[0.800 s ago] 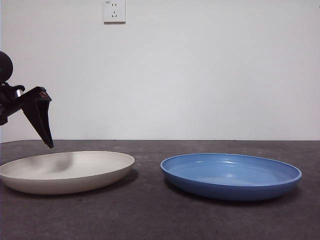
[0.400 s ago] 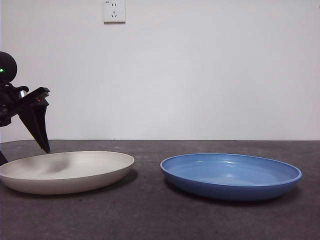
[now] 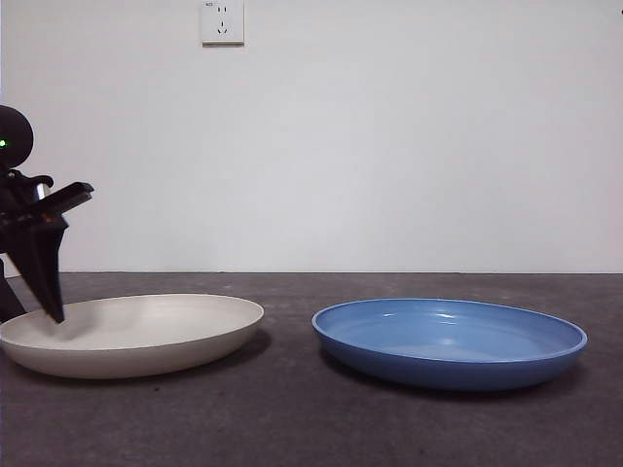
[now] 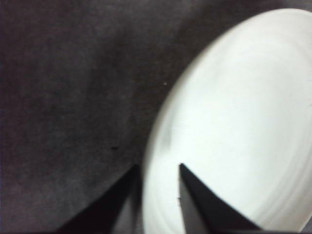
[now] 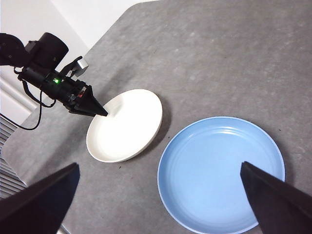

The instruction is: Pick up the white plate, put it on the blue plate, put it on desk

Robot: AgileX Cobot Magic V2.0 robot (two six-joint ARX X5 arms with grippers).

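The white plate (image 3: 136, 333) lies flat on the desk (image 3: 292, 418) at the left; the blue plate (image 3: 450, 341) lies apart from it on the right. My left gripper (image 3: 34, 313) is down at the white plate's far left edge. In the left wrist view its jaws (image 4: 159, 165) stand open astride the white plate's rim (image 4: 234, 131), one jaw over the inside and one over the desk. The right gripper (image 5: 160, 165) hangs high above both plates, open and holding nothing. From there the white plate (image 5: 124, 124), the blue plate (image 5: 222, 173) and the left gripper (image 5: 100, 113) all show.
A white wall with a socket (image 3: 222, 21) stands behind the desk. The desk's edge (image 5: 29, 141) runs close behind the left arm. A strip of bare desk (image 3: 287, 336) separates the two plates.
My left gripper has dropped slightly and partly closed at the white plate's left rim. Neither plate has moved.
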